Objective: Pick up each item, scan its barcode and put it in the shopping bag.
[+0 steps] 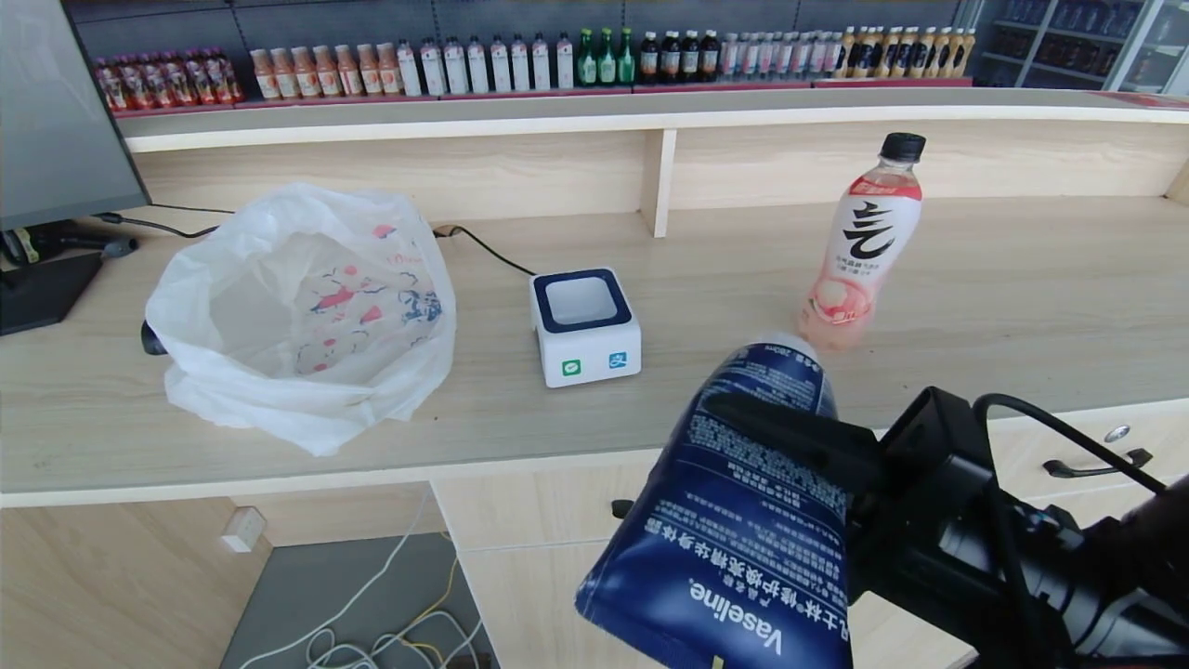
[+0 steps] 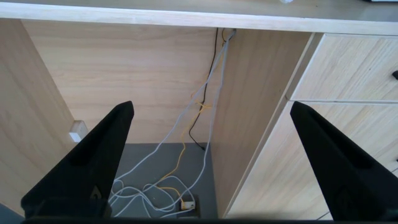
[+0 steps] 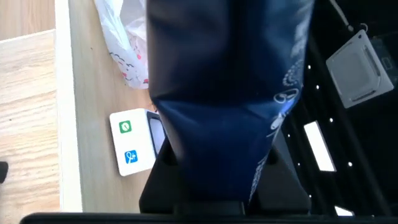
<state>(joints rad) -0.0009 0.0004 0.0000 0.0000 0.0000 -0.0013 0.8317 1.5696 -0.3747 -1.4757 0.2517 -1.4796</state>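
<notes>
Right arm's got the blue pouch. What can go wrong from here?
1. The pink bottle stands just beyond the top of the blue pouch; a swing toward the scanner might tip it.
2. The right gripper clamps a soft pouch, which may sag or slip.
3. The shopping bag has a slumped, floppy mouth; the pouch could snag its rim.

Head overlooks counter [image 1: 1022,307] — right wrist shares its scanner [image 1: 585,325] [image 3: 134,146], left faces cables [image 2: 214,68] below.

Shop checkout: wooden counter [image 1: 520,418], payment scanner [image 1: 585,325], stocked drink shelves [image 1: 557,60].
</notes>
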